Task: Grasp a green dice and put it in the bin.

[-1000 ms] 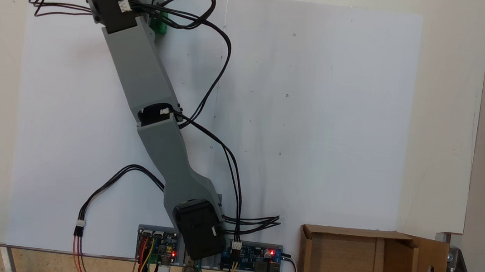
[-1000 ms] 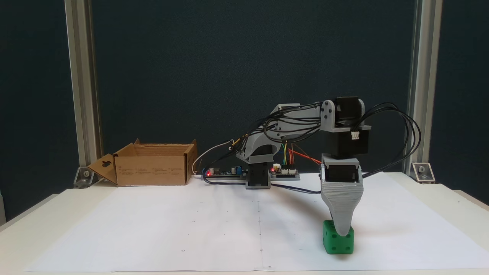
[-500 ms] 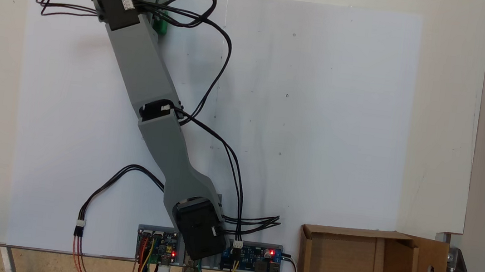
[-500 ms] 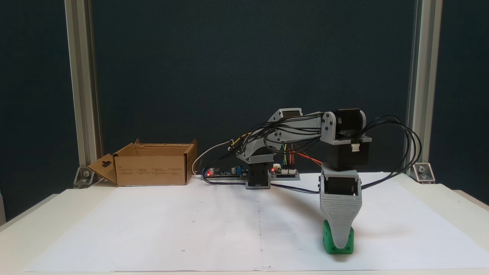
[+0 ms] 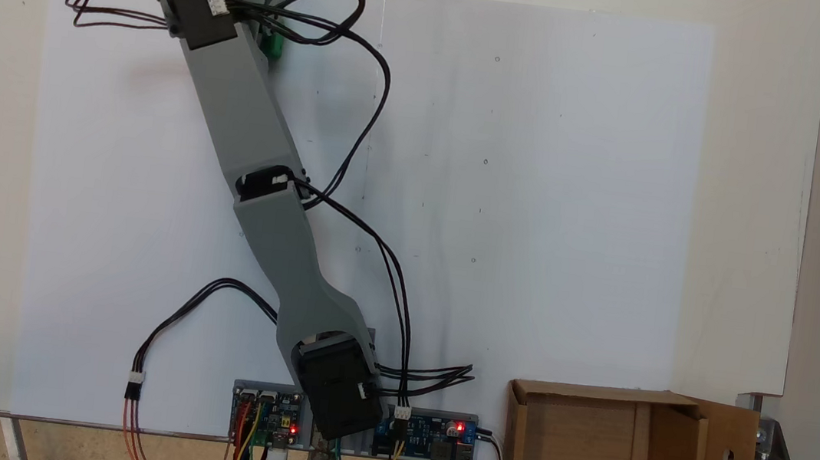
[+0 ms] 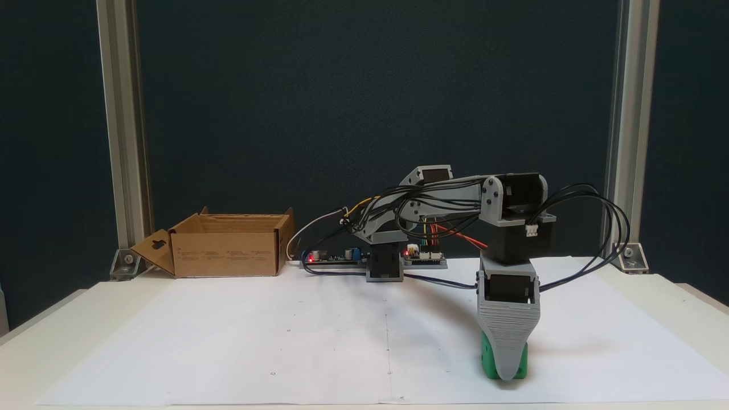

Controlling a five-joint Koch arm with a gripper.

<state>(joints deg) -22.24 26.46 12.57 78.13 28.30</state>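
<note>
The green dice [image 6: 486, 356] sits on the white paper at the front right, and from above it is a green sliver [image 5: 271, 46] beside the wrist at the far left. My gripper [image 6: 506, 371] points straight down over the dice. Its grey front finger covers the middle of the cube and reaches almost to the paper. The jaws lie one behind the other, so their opening is hidden. The bin [image 6: 228, 254], a brown cardboard box with open flaps, stands at the back left; from above the bin [image 5: 514, 442] is at the bottom right.
Circuit boards [image 6: 336, 257] with red lights and loose cables flank the arm's base [image 6: 385, 266]. Aluminium posts [image 6: 121, 142] stand at the back corners. White paper [image 6: 285, 341] covers the table between dice and bin. Black cables [image 6: 609, 228] loop out beside the wrist.
The wrist and gripper have sunk straight down over the dice; the front finger tip went from the cube's upper half to near its base. The dice has stayed in place.
</note>
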